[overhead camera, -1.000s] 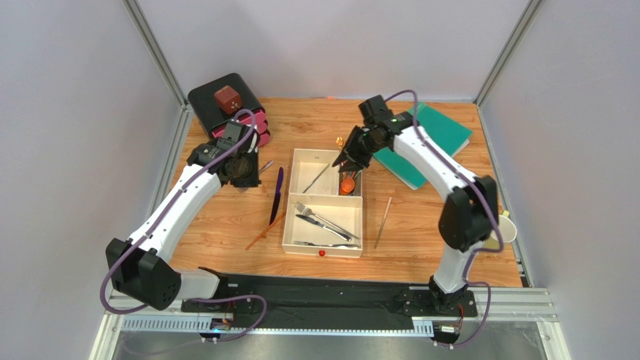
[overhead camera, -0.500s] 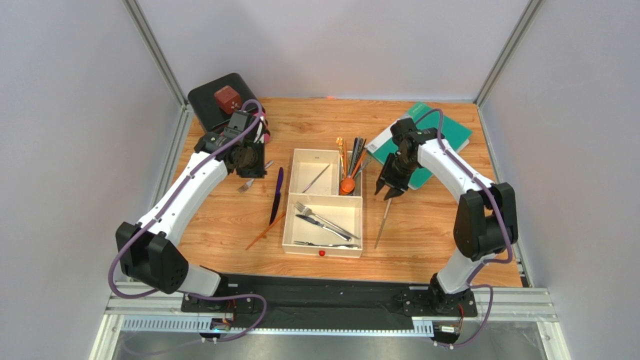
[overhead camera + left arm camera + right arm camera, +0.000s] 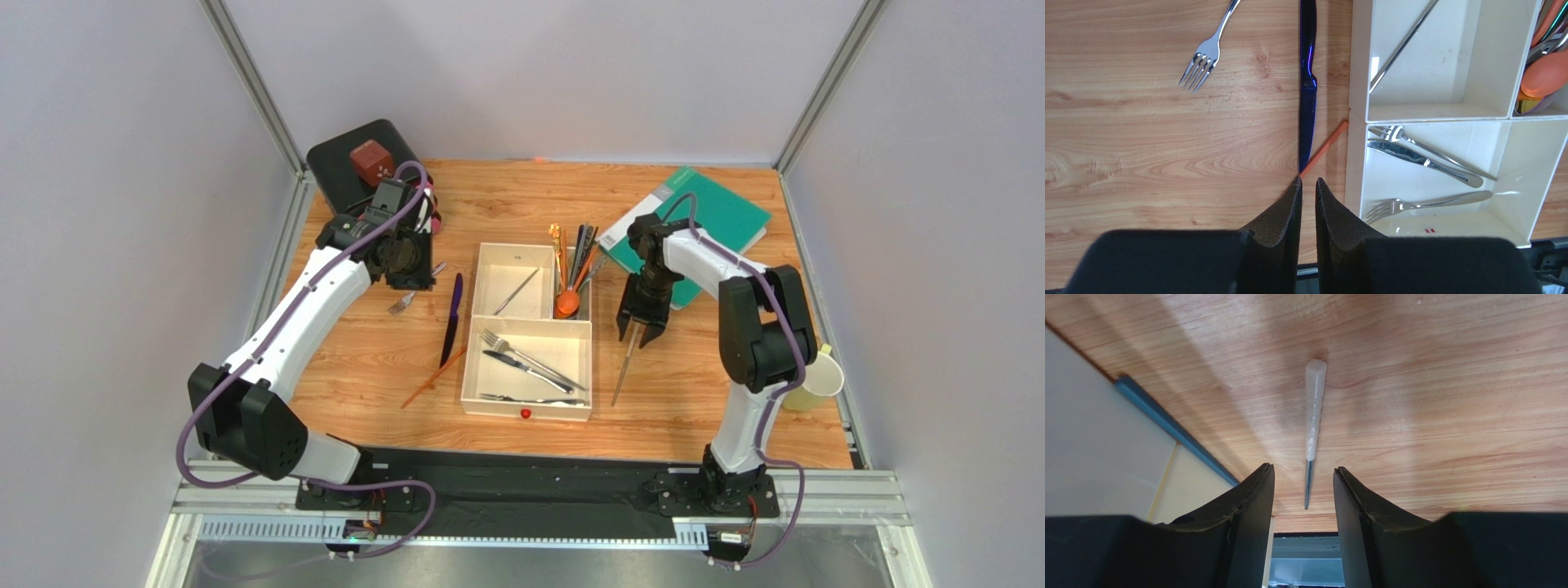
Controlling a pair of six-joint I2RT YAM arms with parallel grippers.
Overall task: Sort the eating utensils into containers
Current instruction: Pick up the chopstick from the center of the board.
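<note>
Swung the right jaws off the far-right box of the tray (image 3: pixel 470 368) and down low over the table (image 3: pixel 687 410), just right of it. Holds them apart now, one on each side of a pale chopstick (image 3: pixel 1314 416), not touching it and gripping nothing. Lies flat on the wood beside the tray, that chopstick (image 3: pixel 626 368), with its far end under the jaws in the top view.

Shifted the left jaws a little too, toward the black box (image 3: pixel 368 165), and uncovered a loose fork (image 3: pixel 1206 58). Holds them almost together, with only a thin slit between and nothing in it. Hangs them up above the table, left of the tray.

Down below them:
- a blue-purple knife (image 3: pixel 1308 92), flat on the table near the tray's left wall
- an orange chopstick (image 3: pixel 1324 150), slanted, with one end just beside that wall and passing right by the knife's tip

Inside the tray:
- in the big near box, silver forks (image 3: pixel 1425 202) and a silver knife (image 3: pixel 1419 162)
- in the far-left small box, one thin silver stick (image 3: pixel 1404 46)
- in the far-right small box, an orange spoon (image 3: pixel 567 300) with a bunch of long handles (image 3: pixel 577 245) poking out over the far rim (gold, black and orange ones)

Farther out on the right, a green book (image 3: pixel 724 214) and a pale yellow cup (image 3: pixel 824 380).
</note>
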